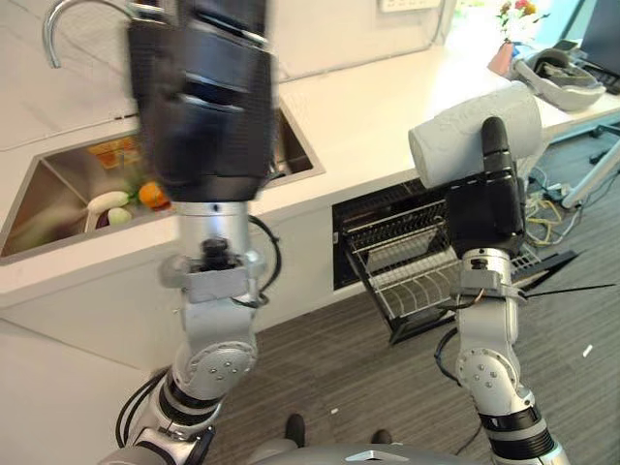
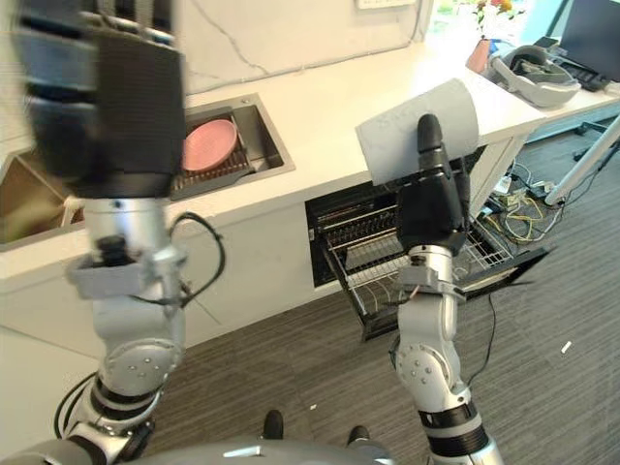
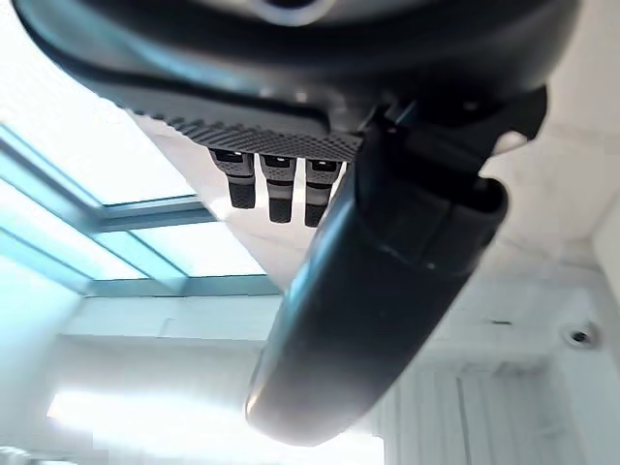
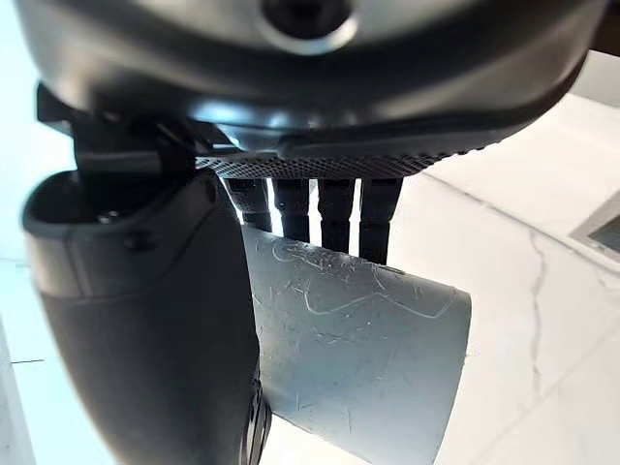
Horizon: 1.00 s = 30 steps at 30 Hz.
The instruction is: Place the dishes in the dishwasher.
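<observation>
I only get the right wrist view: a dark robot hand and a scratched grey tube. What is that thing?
Observer: It is a grey cup. The right robot hand holds it up near the counter's edge, pinched between thumb and fingers.
Operator: Where is it meant to go?
Observer: The dishwasher under the counter is open, and its wire rack is pulled out low beside that arm.
Operator: Are there any other dishes waiting?
Observer: Yes, a pink plate lies in the sink.
</observation>
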### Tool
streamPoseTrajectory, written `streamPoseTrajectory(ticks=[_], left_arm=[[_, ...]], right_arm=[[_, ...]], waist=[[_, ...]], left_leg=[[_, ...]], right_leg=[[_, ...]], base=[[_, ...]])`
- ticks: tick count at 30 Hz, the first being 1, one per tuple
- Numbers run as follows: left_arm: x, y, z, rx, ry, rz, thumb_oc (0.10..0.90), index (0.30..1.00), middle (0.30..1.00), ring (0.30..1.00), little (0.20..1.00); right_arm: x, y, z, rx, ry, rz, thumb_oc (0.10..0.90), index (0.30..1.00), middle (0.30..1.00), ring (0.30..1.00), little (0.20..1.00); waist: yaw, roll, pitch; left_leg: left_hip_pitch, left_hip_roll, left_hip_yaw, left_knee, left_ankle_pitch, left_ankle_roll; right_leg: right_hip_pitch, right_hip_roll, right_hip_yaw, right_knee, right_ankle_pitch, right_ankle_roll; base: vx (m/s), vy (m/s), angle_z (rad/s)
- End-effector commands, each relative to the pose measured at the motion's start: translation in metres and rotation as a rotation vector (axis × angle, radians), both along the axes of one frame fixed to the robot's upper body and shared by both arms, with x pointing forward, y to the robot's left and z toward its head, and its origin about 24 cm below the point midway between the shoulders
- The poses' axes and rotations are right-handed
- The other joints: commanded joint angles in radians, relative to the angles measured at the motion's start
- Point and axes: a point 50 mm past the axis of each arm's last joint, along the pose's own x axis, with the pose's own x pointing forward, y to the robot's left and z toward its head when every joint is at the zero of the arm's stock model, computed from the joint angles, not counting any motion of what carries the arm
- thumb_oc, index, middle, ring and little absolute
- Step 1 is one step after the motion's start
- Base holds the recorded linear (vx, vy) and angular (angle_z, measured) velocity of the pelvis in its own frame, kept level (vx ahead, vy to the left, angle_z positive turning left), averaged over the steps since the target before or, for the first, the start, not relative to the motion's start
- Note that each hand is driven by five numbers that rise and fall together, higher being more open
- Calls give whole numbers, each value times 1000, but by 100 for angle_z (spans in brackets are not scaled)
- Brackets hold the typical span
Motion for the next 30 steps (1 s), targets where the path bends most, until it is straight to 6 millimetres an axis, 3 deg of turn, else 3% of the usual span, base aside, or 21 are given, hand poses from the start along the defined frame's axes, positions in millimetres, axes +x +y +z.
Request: streamPoseTrajectory(ticks=[1, 6, 10, 15, 16, 18, 20, 22, 25, 26, 28, 30], left_arm=[[5, -6, 11, 57, -68, -20, 800, 900, 900, 900, 900], [8, 8, -2, 54, -2, 59, 800, 900, 900, 900, 900], [9, 47, -32, 58, 151, 292, 800, 900, 900, 900, 900], [11, 79, -95, 130, 489, 503, 800, 900, 900, 900, 900], [11, 79, -95, 130, 490, 503, 800, 900, 900, 900, 900], [11, 84, -111, 178, 565, 527, 800, 900, 900, 900, 900], [10, 83, -147, 300, 711, 520, 800, 900, 900, 900, 900], [9, 82, -155, 322, 745, 510, 800, 900, 900, 900, 900], [3, 81, -199, 427, 927, 493, 800, 900, 900, 900, 900], [3, 81, -199, 426, 926, 493, 800, 900, 900, 900, 900], [-9, 86, -246, 541, 1119, 500, 800, 900, 900, 900, 900], [-22, 91, -274, 599, 1249, 497, 800, 900, 900, 900, 900]], right_arm=[[0, 12, 54, 14, -295, 61, 400, 300, 300, 300, 300], [-4, 8, 46, -35, -261, 44, 400, 300, 300, 300, 300], [-9, -16, 26, -240, -134, -111, 400, 300, 300, 300, 300], [-13, -57, 13, -724, 39, -468, 400, 300, 300, 300, 300], [-14, -57, 13, -726, 40, -469, 400, 300, 300, 300, 300], [-11, -63, 13, -892, 66, -530, 400, 300, 300, 300, 300], [-2, -79, 0, -1104, 184, -581, 400, 300, 300, 300, 300], [3, -83, -4, -1143, 213, -583, 400, 300, 300, 300, 300], [15, -100, -18, -1304, 334, -577, 400, 300, 300, 300, 300], [16, -100, -18, -1305, 333, -578, 400, 300, 300, 300, 300], [23, -119, -29, -1509, 446, -579, 400, 300, 300, 300, 300], [27, -136, -39, -1630, 545, -579, 400, 300, 300, 300, 300]], waist=[[-9, -72, 2], [-5, -77, 0], [-4, -84, -3], [2, -95, -3], [2, -95, -5], [8, -101, -4], [21, -111, -1], [27, -113, -1], [50, -127, 4], [49, -126, 4], [77, -140, 9], [103, -152, 15]], left_leg=[[70, 9, 58, 6, -128, -37], [80, 10, 70, 6, -133, -35], [81, 12, 74, 6, -133, -37], [75, 19, 70, 6, -130, -35], [75, 19, 70, 6, -131, -35], [71, 19, 66, 6, -130, -33], [63, 16, 60, 6, -127, -32], [60, 14, 56, 6, -126, -32], [49, 11, 44, 6, -122, -32], [49, 10, 44, 6, -122, -32], [39, 7, 29, 6, -117, -35], [29, 5, 16, 6, -110, -38]], right_leg=[[32, -84, 47, 8, -65, 99], [39, -82, 48, 8, -68, 100], [41, -78, 49, 8, -73, 100], [37, -72, 44, 8, -75, 101], [37, -72, 44, 8, -75, 101], [34, -71, 44, 8, -75, 103], [33, -72, 38, 8, -74, 104], [33, -74, 34, 8, -75, 105], [32, -75, 21, 8, -73, 105], [32, -75, 20, 8, -73, 106], [35, -76, 0, 8, -74, 106], [37, -76, -19, 8, -73, 108]], base=[[0, 0, 0], [48, -3, -4], [38, -9, -12], [11, -7, -1], [0, 0, 0], [0, 0, 0], [-6, -3, 2], [-8, -8, 5], [-11, -5, 15], [-17, -2, 11], [-21, -6, 7], [-12, -10, 28]])
